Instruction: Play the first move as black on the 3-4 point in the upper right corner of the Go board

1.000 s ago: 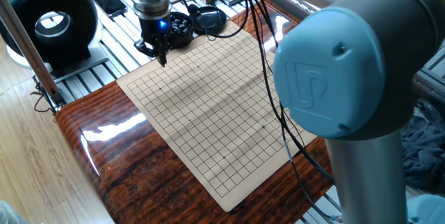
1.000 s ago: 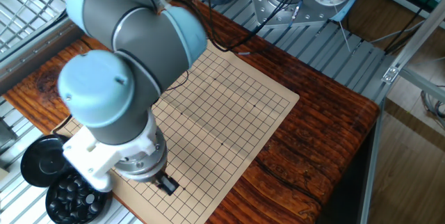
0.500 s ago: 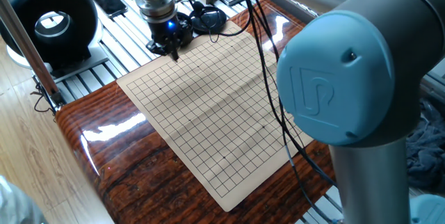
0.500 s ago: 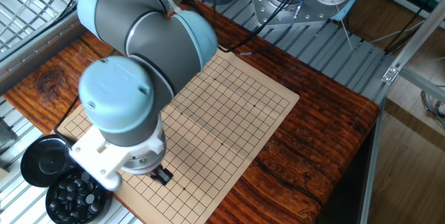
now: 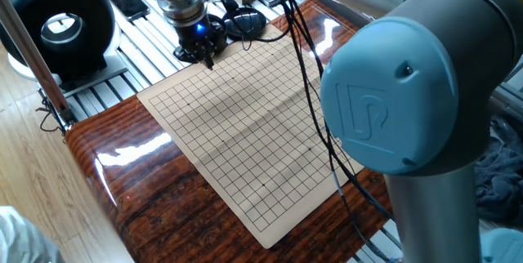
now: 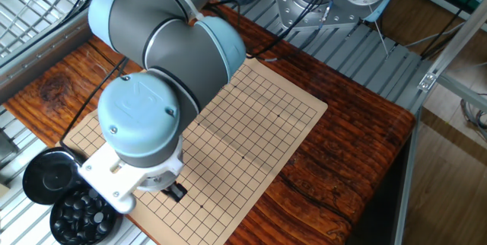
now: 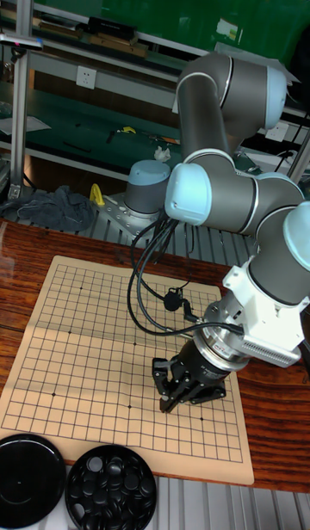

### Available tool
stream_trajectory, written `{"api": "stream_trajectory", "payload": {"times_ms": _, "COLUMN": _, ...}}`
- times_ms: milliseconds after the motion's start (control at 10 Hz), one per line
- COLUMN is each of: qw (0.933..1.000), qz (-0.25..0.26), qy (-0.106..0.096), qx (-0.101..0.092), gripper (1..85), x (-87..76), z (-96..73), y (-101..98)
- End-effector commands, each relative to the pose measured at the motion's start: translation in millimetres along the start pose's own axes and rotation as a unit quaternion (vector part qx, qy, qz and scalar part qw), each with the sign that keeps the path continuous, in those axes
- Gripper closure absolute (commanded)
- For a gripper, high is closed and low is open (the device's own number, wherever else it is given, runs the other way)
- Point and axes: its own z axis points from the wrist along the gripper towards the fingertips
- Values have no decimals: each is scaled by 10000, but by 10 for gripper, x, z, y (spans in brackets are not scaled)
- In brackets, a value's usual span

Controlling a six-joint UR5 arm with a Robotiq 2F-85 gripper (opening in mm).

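Observation:
The tan Go board (image 5: 245, 132) (image 6: 251, 116) (image 7: 77, 358) lies on the wooden table with no stone showing on its grid. Several glossy black stones fill a round bowl (image 6: 84, 214) (image 7: 110, 489) off the board's edge. My gripper (image 5: 207, 64) (image 6: 176, 192) (image 7: 170, 401) hangs low over the board, a few lines in from the edge beside the bowl. Its dark fingertips sit close together, and whether a black stone is between them is hidden. The 3-4 point cannot be picked out from here.
A black lid (image 6: 47, 175) (image 7: 30, 480) lies beside the bowl. Black cables (image 5: 306, 91) trail from the arm across the board's far side. A black ring-shaped device (image 5: 61, 22) and a phone (image 5: 129, 2) sit on the metal rails behind.
My gripper has slid a short way along the board's bowl-side edge and a little further in. Over the last half second it has hardly moved.

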Motion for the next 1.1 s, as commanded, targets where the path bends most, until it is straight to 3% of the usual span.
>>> {"api": "stream_trajectory", "payload": {"times_ms": 0, "qw": 9999, "qz": 109, "qy": 1, "qx": -45, "gripper": 843, "x": -18, "z": -26, "y": 52}}
{"api": "stream_trajectory", "payload": {"times_ms": 100, "qw": 9999, "qz": 118, "qy": 6, "qx": 17, "gripper": 843, "x": -23, "z": -53, "y": 58}}
{"api": "stream_trajectory", "payload": {"times_ms": 500, "qw": 9999, "qz": 117, "qy": -68, "qx": -40, "gripper": 843, "x": -76, "z": -96, "y": 158}}
{"api": "stream_trajectory", "payload": {"times_ms": 600, "qw": 9999, "qz": 71, "qy": -102, "qx": 51, "gripper": 843, "x": -93, "z": -97, "y": 111}}
{"api": "stream_trajectory", "payload": {"times_ms": 700, "qw": 9993, "qz": -168, "qy": -133, "qx": 321, "gripper": 843, "x": -112, "z": -102, "y": -28}}
{"api": "stream_trajectory", "payload": {"times_ms": 900, "qw": 9913, "qz": -810, "qy": -156, "qx": 1029, "gripper": 843, "x": -164, "z": -152, "y": -386}}
{"api": "stream_trajectory", "payload": {"times_ms": 1000, "qw": 9895, "qz": -965, "qy": -167, "qx": 1064, "gripper": 843, "x": -180, "z": -156, "y": -401}}
